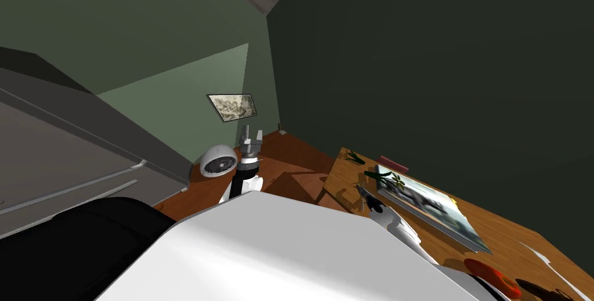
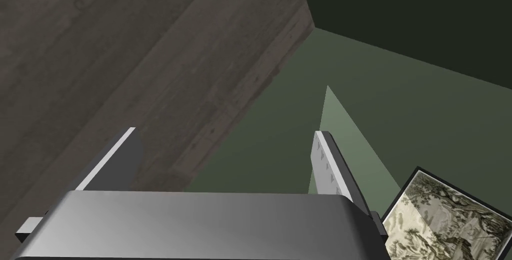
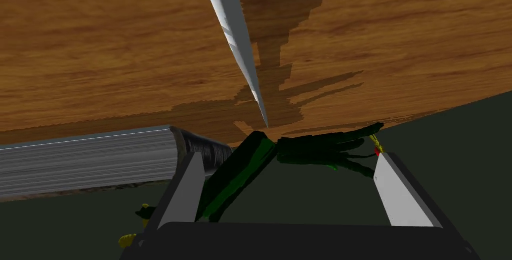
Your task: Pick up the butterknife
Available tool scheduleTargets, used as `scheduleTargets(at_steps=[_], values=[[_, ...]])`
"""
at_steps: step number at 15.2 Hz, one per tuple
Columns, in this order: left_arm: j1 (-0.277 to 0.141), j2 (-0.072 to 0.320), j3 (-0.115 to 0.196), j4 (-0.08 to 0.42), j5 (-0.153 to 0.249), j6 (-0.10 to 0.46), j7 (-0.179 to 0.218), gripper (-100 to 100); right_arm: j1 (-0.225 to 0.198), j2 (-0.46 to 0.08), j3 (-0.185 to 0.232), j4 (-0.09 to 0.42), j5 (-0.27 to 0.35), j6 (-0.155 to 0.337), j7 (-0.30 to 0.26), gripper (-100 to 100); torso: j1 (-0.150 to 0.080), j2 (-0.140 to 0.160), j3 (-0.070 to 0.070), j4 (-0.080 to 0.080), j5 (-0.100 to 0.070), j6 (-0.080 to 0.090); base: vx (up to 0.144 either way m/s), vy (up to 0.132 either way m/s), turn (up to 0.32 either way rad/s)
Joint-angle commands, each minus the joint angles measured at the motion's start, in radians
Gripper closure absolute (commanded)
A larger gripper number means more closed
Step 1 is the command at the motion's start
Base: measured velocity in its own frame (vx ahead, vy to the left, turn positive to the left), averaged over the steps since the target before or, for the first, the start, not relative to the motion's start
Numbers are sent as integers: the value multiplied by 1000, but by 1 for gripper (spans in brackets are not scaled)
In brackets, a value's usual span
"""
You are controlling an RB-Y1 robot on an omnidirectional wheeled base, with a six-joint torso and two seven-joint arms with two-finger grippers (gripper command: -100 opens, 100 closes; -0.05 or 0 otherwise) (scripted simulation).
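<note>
A slim silver blade, the butterknife (image 3: 240, 46), lies on the wooden table (image 3: 100, 46), its pointed tip toward my right gripper (image 3: 292, 182). That gripper is open and hovers just short of the tip, holding nothing. A dark green elongated object (image 3: 240, 172) lies between the fingers, close to one finger (image 3: 190, 182), with dark green leafy strands (image 3: 325, 149) beside it. In the head view my right gripper (image 1: 365, 196) is over the table's near corner by the book. My left gripper (image 1: 246, 136) is raised off the table's left, open (image 2: 222, 162) and empty.
A thick picture book (image 1: 429, 205) lies on the table (image 1: 510, 228), its grey page edge (image 3: 90, 164) just beside my right gripper. A red ring-shaped object (image 1: 490, 274) sits near the table's front. A white domed object (image 1: 217, 161) rests on the floor, with grey cabinets (image 1: 69, 158) at left.
</note>
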Motion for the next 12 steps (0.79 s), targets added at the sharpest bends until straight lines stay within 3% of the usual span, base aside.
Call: scheduleTargets(at_steps=[1, 6, 8, 10, 12], values=[[0, 0, 0, 0, 0, 0, 0, 0, -23, -2, 8, 50, 8, 24, 8, -100, 0, 0, 0, 0, 0, 0, -32, -20, 181], [0, 0, 0, 0, 0, 0, 0, 0, -53, 3, 10, 146, 24, 46, 25, -100, 0, 0, 0, 0, 0, 0, -29, -19, 131], [0, 0, 0, 0, 0, 0, 0, 0, -54, 40, -39, 126, 57, 40, 59, -100, 0, -1, 0, 0, 0, 0, 2, -20, -29], [0, 0, 0, 0, 0, 0, 0, 0, -54, 40, -42, 140, 57, 40, 59, -100, -1, -4, -2, -1, 0, 1, 39, -43, -91], [0, 0, 0, 0, 0, 0, 0, 0, -52, 55, -52, 116, 68, 45, 72, -100, -1, -4, -2, -1, 0, 0, 23, -29, -20]])
